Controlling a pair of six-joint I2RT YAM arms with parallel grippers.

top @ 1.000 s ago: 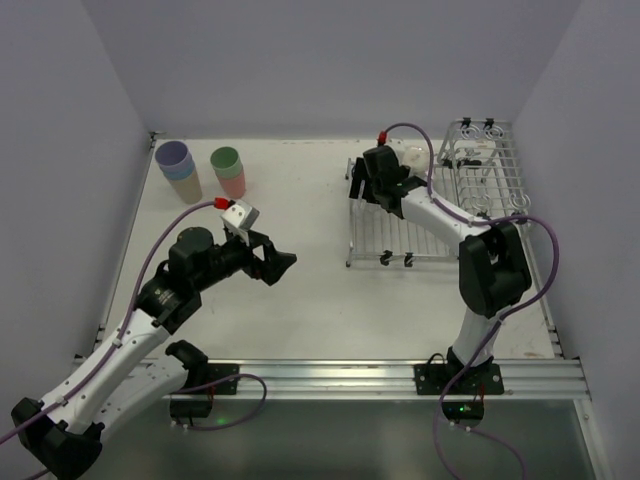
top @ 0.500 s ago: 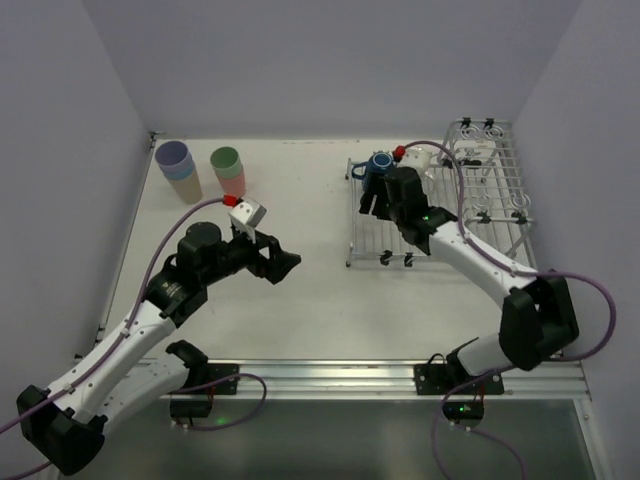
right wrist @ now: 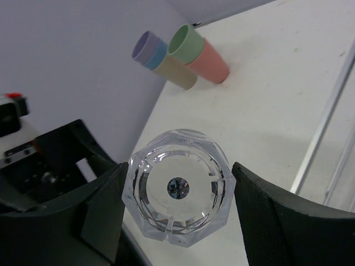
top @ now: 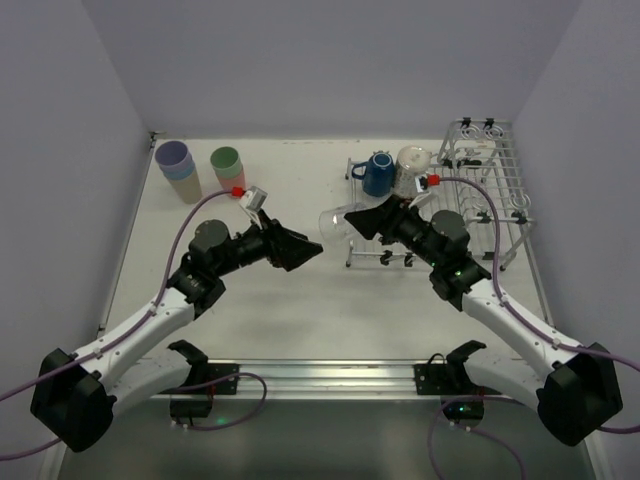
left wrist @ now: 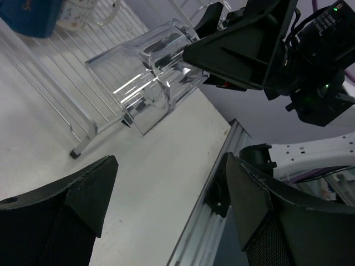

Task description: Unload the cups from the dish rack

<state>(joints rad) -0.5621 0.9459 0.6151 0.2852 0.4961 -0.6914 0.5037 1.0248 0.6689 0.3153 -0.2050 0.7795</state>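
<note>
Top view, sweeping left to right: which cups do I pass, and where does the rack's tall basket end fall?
lavender-topped stack → green-over-pink stack → clear glass → dark-blue mug → white mug → dish rack's basket end

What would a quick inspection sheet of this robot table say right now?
Surface: white table, matte.
Job's things: clear glass held sideways above the table; blue mug and white mug on the dish rack; two tumbler stacks in the far left corner.
Clutter: nothing seen.
Pincers: right pincer shut on the glass; left pincer open, facing it.
Cables: purple cables loop along both arms.
Surroundings: plain walls; metal rail at the near edge.
</note>
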